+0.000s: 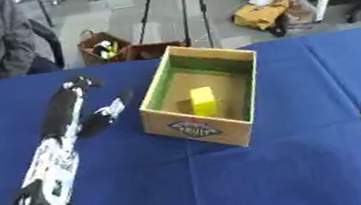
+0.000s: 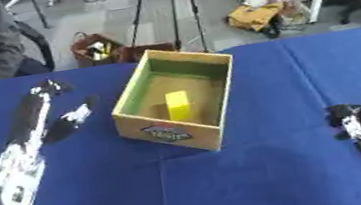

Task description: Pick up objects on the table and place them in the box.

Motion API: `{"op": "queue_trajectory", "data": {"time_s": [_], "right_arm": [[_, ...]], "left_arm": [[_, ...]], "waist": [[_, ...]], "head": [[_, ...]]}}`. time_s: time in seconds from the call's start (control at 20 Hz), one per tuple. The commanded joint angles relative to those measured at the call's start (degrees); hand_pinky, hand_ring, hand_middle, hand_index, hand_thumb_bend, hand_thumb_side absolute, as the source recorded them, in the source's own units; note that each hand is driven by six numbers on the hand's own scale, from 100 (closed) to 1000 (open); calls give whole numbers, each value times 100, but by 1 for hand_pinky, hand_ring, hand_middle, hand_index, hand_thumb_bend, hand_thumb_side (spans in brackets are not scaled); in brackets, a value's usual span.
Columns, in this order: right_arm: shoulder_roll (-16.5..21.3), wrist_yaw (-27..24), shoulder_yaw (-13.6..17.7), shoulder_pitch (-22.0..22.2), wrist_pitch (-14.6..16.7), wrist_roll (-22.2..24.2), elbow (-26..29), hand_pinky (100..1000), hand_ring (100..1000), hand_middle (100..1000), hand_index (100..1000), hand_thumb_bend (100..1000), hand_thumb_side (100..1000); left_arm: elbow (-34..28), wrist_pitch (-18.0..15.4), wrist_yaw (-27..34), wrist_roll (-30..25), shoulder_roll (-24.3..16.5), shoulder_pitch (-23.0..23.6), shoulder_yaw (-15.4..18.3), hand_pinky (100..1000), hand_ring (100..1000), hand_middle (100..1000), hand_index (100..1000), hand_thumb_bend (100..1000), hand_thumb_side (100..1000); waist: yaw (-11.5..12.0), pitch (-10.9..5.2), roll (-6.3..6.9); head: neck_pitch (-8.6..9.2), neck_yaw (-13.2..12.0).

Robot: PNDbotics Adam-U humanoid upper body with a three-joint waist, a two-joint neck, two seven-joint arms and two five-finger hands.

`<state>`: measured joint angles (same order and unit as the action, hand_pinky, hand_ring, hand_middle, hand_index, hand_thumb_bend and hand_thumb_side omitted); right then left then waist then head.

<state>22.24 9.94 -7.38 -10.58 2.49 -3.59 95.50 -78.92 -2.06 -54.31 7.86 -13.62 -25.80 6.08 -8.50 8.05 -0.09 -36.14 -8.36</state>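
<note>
Yellow block (image 1: 203,101) sits upright inside the open tan cardboard box (image 1: 194,125) on the blue tablecloth (image 2: 231,183). Right hand (image 2: 352,118) hovers near the right edge — fingers hard to read, can't tell. Farther back, left hand (image 1: 78,106) moves in the air beside the box — fingers straight, holding nothing.

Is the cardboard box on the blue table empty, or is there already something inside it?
Not empty. The open-topped box holds one yellow block, standing on the box floor near the middle. Nothing else shows inside.
</note>
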Motion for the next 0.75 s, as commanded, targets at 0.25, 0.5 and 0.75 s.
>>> {"op": "queue_trajectory", "data": {"time_s": [0.25,0.5,0.75], "right_arm": [[73,-43,54,-27,3,-9,41,613,717,656,782,100,982],[73,-43,52,-27,4,-5,38,613,717,656,782,100,982],[72,-43,53,-26,5,-4,38,613,717,656,783,100,982]], "left_arm": [[-890,598,610,-197,-122,513,-65,678,664,624,688,607,970],[-1216,993,1028,-379,-181,639,-143,676,661,622,687,605,972],[-1326,1132,1445,-435,-244,708,-157,674,660,620,686,605,971]], "waist": [[-19,-98,-8],[-18,-95,-1],[-11,-94,-2]], "head": [[12,1],[6,0],[1,0]]}}
